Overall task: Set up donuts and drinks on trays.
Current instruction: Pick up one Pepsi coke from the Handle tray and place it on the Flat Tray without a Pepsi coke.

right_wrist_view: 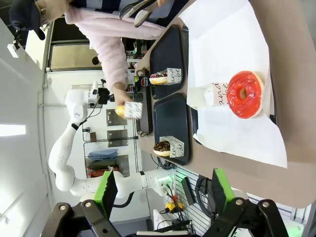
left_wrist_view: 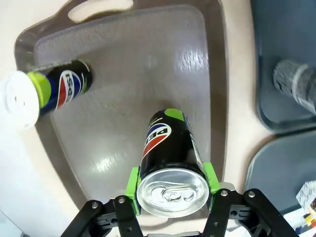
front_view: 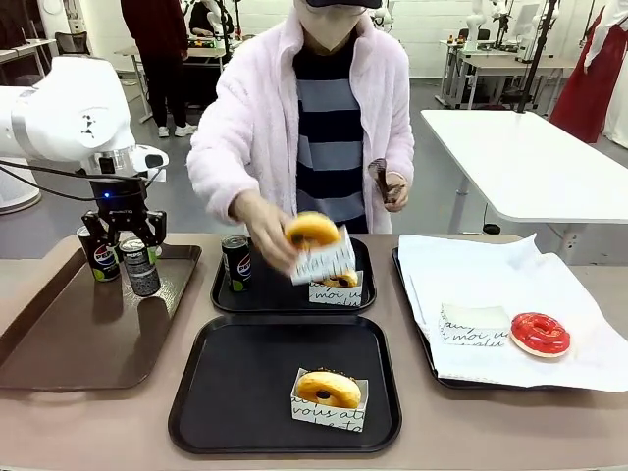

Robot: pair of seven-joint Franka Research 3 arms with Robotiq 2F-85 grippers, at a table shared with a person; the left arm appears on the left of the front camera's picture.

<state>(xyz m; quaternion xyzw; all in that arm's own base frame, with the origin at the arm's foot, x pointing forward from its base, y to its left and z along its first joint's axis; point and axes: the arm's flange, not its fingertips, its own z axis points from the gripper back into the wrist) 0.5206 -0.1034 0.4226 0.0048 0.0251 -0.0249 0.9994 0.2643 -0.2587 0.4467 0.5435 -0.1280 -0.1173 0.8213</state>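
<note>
My left gripper [front_view: 139, 247] [left_wrist_view: 172, 186] is shut on a black Pepsi drink can [front_view: 142, 279] [left_wrist_view: 168, 143], its green pads pressed to both sides; the can is held just above the brown tray [front_view: 69, 343]. A second can [front_view: 98, 257] [left_wrist_view: 64, 91] stands beside it. The far black tray [front_view: 285, 299] holds another can [front_view: 235, 262] and a boxed donut [front_view: 340, 284]. On the near black tray [front_view: 226, 392] sits a golden donut [front_view: 329, 390]. The person's hand holds a glazed donut [front_view: 313, 232] over the far tray. My right gripper [right_wrist_view: 164, 190] is open, above the table.
A tray lined with white paper [front_view: 461, 265] at the right carries a red donut [front_view: 540, 334] [right_wrist_view: 243, 94] and an empty paper holder [front_view: 474, 324]. The person's other hand holds tongs [front_view: 381, 182]. The brown tray [left_wrist_view: 148, 59] has bare room around the second can.
</note>
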